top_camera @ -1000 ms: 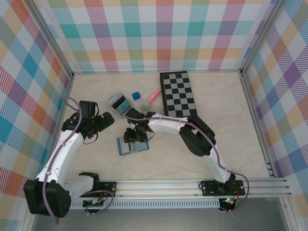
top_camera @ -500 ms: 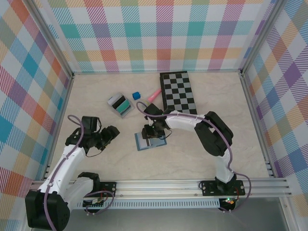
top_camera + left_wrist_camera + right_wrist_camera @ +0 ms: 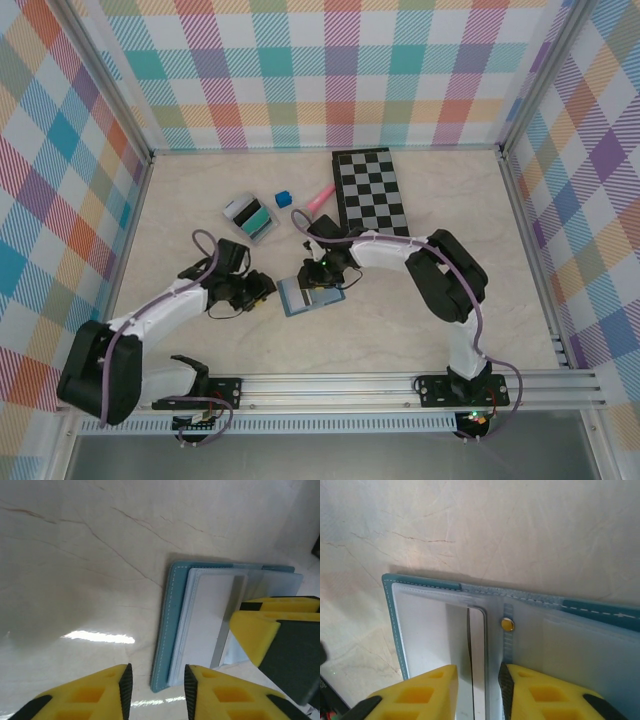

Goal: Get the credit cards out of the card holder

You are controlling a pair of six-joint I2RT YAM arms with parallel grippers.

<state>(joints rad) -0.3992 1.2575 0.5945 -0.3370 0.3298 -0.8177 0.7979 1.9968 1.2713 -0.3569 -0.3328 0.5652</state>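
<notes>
Top external view: the card holder [image 3: 300, 298] lies open and flat on the table [image 3: 420, 330], between the left gripper [image 3: 262, 289] at its left edge and the right gripper [image 3: 322, 280] over the middle of its far half. A clear plastic box with cards [image 3: 250, 217] in it lies well apart, towards the back, near a blue block [image 3: 284, 199] and the chessboard [image 3: 372, 195]. Left wrist view: the left jaws are narrowly parted and empty, with the holder's near corner just ahead of the gap; the right gripper's yellow fingers [image 3: 260, 630] rest on the holder's inner leaf. Right wrist view: the right jaws, also narrowly parted, straddle the edge of a pale card [image 3: 477, 645] in a clear pocket, beside a brass stud [image 3: 507, 625]; no grip on it is evident.
</notes>
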